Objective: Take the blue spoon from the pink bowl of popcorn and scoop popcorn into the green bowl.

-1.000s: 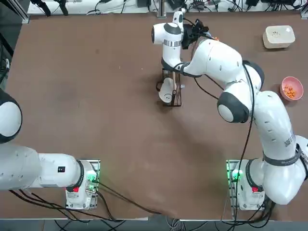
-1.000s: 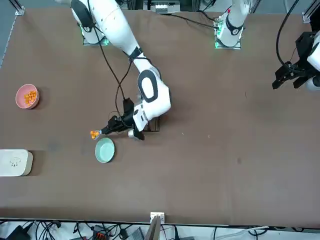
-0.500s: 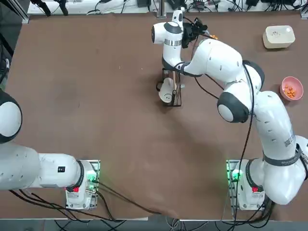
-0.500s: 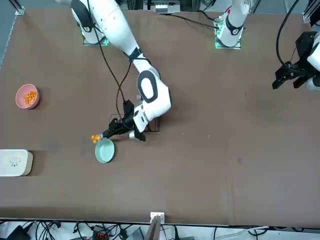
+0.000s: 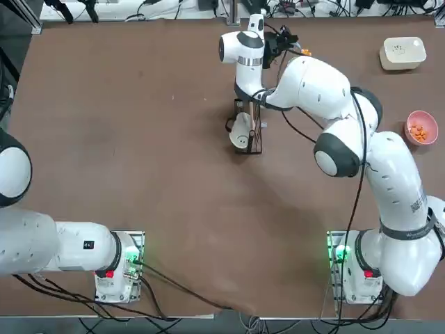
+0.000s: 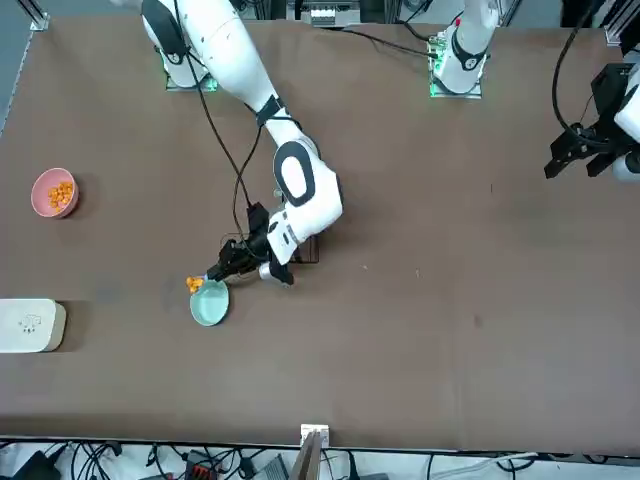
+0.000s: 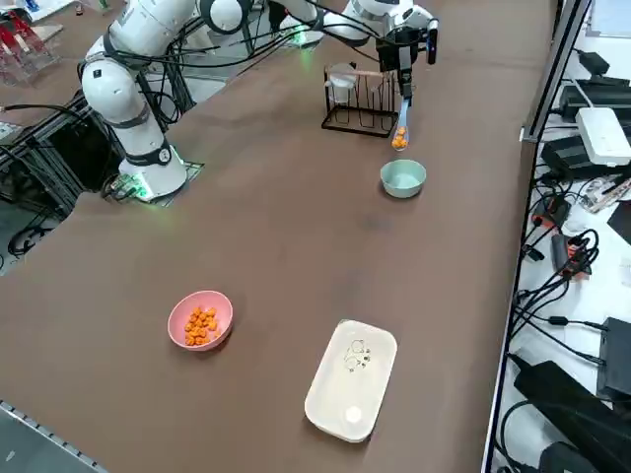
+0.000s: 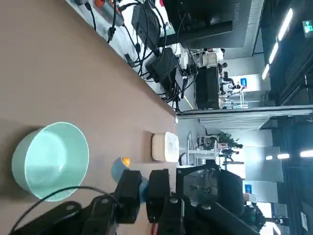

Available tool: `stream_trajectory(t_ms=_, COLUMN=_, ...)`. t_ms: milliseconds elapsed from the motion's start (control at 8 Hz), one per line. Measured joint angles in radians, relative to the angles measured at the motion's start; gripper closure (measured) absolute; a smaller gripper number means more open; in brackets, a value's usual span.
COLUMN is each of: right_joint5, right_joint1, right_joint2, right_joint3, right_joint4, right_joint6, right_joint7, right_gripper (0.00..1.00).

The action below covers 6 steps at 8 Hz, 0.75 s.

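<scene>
loaded blue spoon [image 7: 399, 126] held out over the near rim of the green bowl [image 6: 209, 302], orange popcorn [image 6: 192, 284] heaped at its tip and kept fairly level, probably so nothing spills before tipping in. right gripper [image 6: 226, 266] clamped tight on the spoon's handle, fingers nearly closed, just beside the wire rack [image 7: 363, 103]. pink bowl [image 7: 200, 320] well apart near the cream container [image 7: 352, 378], more popcorn left inside; green bowl apparently empty.

Black wire rack [image 7: 363, 106] holding a white mug [image 7: 342, 82], cream rounded-square container [image 7: 352, 378] well apart from rack on brown table [image 7: 256, 236].
</scene>
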Motion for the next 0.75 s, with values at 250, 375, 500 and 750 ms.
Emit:
stream_trajectory(t_ms=250, right_joint5=0.001, right_joint1=0.0, right_joint2=0.002, right_joint3=0.0, right_joint4=0.0, right_joint6=0.0, right_joint7=0.006, right_gripper=0.89)
stream_trajectory(t_ms=375, right_joint5=0.015, right_joint1=0.0, right_joint2=0.002, right_joint3=0.0, right_joint4=0.0, right_joint6=0.001, right_joint7=0.017, right_gripper=0.89)
stream_trajectory(t_ms=500, right_joint5=0.034, right_joint1=-0.002, right_joint2=0.003, right_joint3=0.0, right_joint4=0.0, right_joint6=0.001, right_joint7=0.04, right_gripper=0.89)
stream_trajectory(t_ms=750, right_joint5=0.069, right_joint1=-0.005, right_joint2=0.003, right_joint3=0.0, right_joint4=0.001, right_joint6=0.006, right_joint7=0.062, right_gripper=0.89)
